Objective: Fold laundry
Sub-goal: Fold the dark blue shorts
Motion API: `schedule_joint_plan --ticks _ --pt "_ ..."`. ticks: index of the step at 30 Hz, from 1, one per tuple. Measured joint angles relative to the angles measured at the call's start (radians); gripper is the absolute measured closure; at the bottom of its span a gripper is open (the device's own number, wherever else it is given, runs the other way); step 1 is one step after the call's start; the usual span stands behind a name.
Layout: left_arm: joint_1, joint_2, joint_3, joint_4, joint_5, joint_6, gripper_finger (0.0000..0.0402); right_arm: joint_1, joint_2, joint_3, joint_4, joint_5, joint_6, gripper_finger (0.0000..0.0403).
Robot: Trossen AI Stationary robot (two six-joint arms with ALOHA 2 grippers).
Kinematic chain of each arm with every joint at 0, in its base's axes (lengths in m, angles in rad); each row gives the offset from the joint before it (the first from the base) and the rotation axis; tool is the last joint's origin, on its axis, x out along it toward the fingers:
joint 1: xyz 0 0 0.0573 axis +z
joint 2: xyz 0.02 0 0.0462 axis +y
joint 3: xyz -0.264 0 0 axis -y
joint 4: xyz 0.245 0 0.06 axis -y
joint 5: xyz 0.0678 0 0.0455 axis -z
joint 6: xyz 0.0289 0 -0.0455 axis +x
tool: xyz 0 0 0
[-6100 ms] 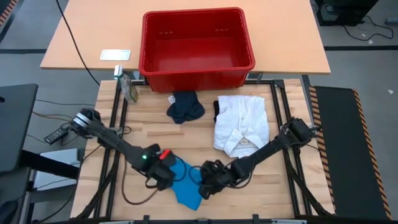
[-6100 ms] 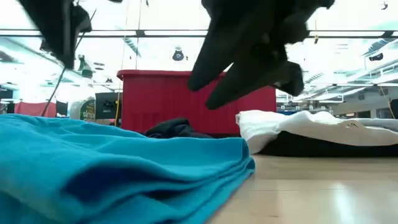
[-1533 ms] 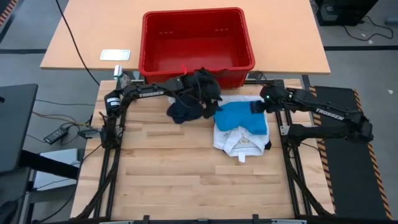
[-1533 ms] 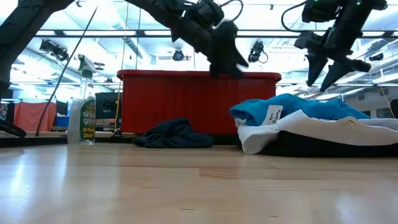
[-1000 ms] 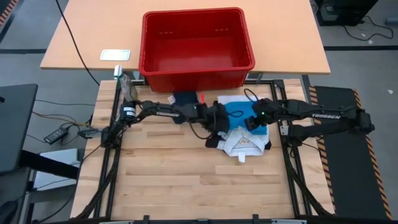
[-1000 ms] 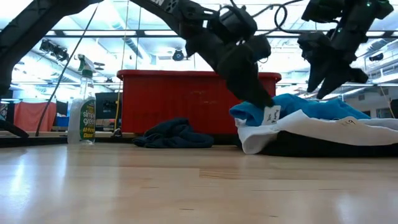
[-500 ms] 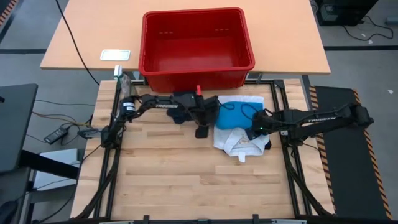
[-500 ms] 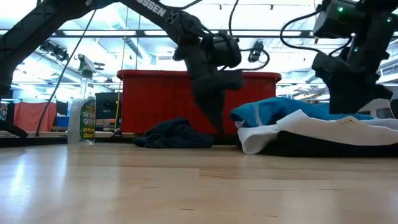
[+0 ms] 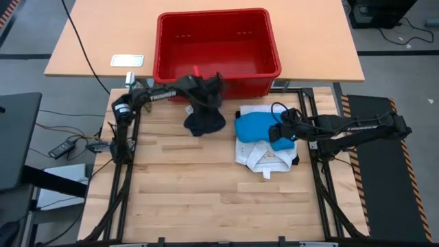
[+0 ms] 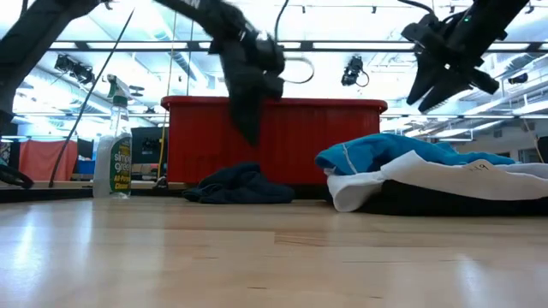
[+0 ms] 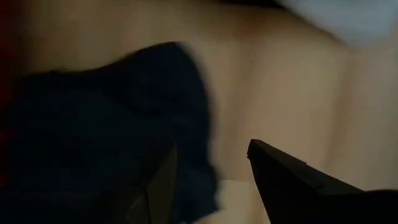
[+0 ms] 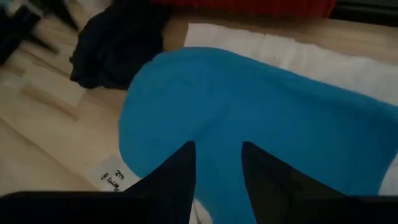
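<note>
**Blue piece stacked on the white garment; dark bundle waits by the basket**

The small blue piece [image 9: 257, 128] lies folded on top of the white garment [image 9: 264, 154], which rests flat at the right side of the worktop [image 9: 206, 199]. Stacking the two looks deliberate: finished items gathered in one pile, leaving the middle of the worktop for folding. A dark layer shows under the white garment in the low view, but what it is cannot be told.

The blue piece's long axis runs across the worktop, left to right; one rounded end points toward the dark garment [image 9: 204, 121], the other toward the right tool [image 9: 281, 130]. The white garment's long axis runs from the basket side toward the near edge, with its collar end nearest the near edge.

The right tool hangs just above the blue piece's right end, fingers spread a little and holding nothing; the low view shows clear air beneath it.

The left tool [image 9: 214, 84] is near the rim of the red basket [image 9: 218, 44], over the crumpled dark garment, which lies bunched with no clear axis. Its fingers stand apart and empty, aimed at the bundle, probably the next item to fold.
</note>
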Motion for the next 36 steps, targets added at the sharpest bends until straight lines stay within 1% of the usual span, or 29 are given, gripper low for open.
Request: schedule_joint_plan --ticks 3,6,10,13,15,17,20,22,23,24,25,27,30,32,34,36 --pt "0.070 0.027 0.000 0.017 -0.002 -0.005 0.0196 -0.003 0.004 0.000 -0.002 -0.007 0.025 0.0267" --pt "0.105 0.071 -0.013 0.031 0.000 -0.031 0.0196 0.003 0.009 0.000 0.000 -0.016 0.064 0.0267" --pt "0.110 0.093 -0.076 0.053 0.008 -0.070 0.0196 0.021 0.015 0.000 0.016 -0.017 0.151 0.0267" --pt "0.098 0.100 -0.147 0.095 -0.026 -0.094 0.0205 0.044 0.026 0.000 0.054 -0.010 0.198 0.0267" --pt "0.084 0.094 -0.183 0.119 -0.054 -0.104 0.0217 0.060 0.037 0.000 0.090 0.007 0.202 0.0267" --pt "0.067 0.094 -0.222 0.139 -0.073 -0.104 0.0239 0.073 0.052 0.000 0.121 0.018 0.213 0.0268" --pt "0.037 0.081 -0.252 0.155 -0.077 -0.109 0.0292 0.095 0.078 0.000 0.156 0.031 0.241 0.0273" --pt "0.009 0.065 -0.261 0.122 -0.066 -0.110 0.0342 0.107 0.095 0.000 0.168 0.038 0.242 0.0277" --pt "-0.008 0.054 -0.262 0.099 -0.032 -0.116 0.0368 0.109 0.104 0.000 0.166 0.039 0.239 0.0280" --pt "-0.028 0.039 -0.262 0.074 0.005 -0.121 0.0383 0.110 0.111 -0.001 0.166 0.037 0.231 0.0282" --pt "-0.052 0.017 -0.263 0.051 0.041 -0.127 0.0388 0.110 0.117 -0.001 0.166 0.031 0.218 0.0285" --pt "-0.107 -0.038 -0.262 0.011 0.077 -0.134 0.0389 0.109 0.121 -0.001 0.166 0.003 0.182 0.0291" --pt "-0.207 -0.132 -0.262 -0.025 0.082 -0.178 0.0391 0.109 0.124 -0.001 0.178 -0.046 0.108 0.0300" --pt "-0.275 -0.200 -0.262 -0.008 0.082 -0.264 0.0391 0.109 0.129 -0.001 0.196 -0.086 0.057 0.0304" --pt "-0.337 -0.269 -0.262 0.028 0.083 -0.393 0.0386 0.109 0.135 -0.001 0.232 -0.156 0.011 0.0305" --pt "-0.396 -0.320 -0.261 0.081 0.082 -0.527 0.0372 0.114 0.152 -0.001 0.292 -0.231 -0.026 0.0305"
